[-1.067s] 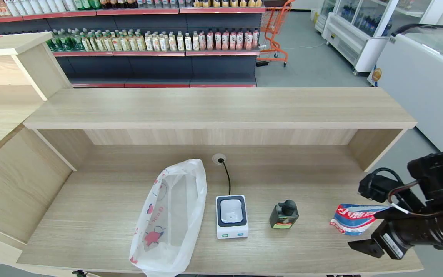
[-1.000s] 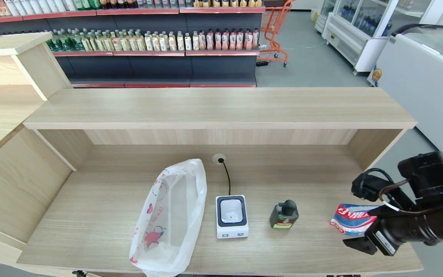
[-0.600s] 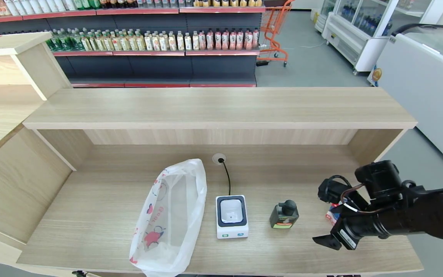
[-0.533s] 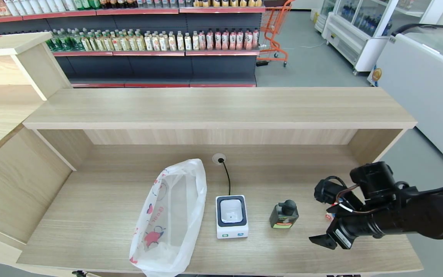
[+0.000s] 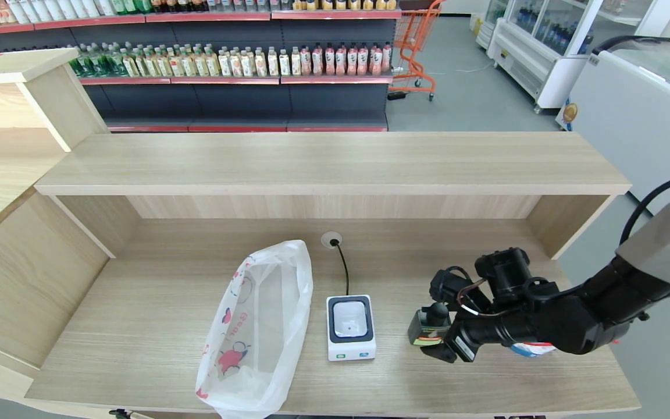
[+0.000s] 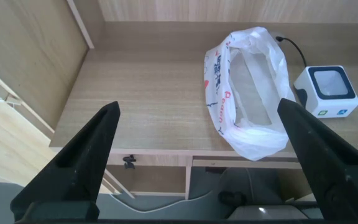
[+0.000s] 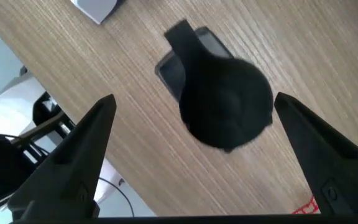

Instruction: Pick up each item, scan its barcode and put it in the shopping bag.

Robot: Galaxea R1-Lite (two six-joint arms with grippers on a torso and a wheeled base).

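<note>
While the right gripper [image 7: 191,99] hangs with its fingers spread wide, we list one small dark bottle [image 5: 422,329], upright on the counter [image 5: 137,326] just under it, black cap [image 7: 229,109] lined up between the fingers. We judge it rigid, light, smooth, easily tipped; best taken across the body below the cap. The scanner [image 5: 349,326] and bag [image 5: 253,326] lie farther to its left.

Light wood counter [image 5: 137,326], raised ledge [image 5: 335,160] along its far edge, round cable hole [image 5: 331,239] in the worktop near the back panel. Another wooden unit [image 5: 15,99] at far left. Behind: store shelves [image 5: 236,93] with a row of drink bottles [image 5: 242,61]. Orange shopping cart [image 5: 419,41] in the aisle just beside the shelves. Glass-door fridge [image 5: 535,35] and chest freezer [image 5: 643,105] on the right, grey floor [image 5: 474,105].
</note>
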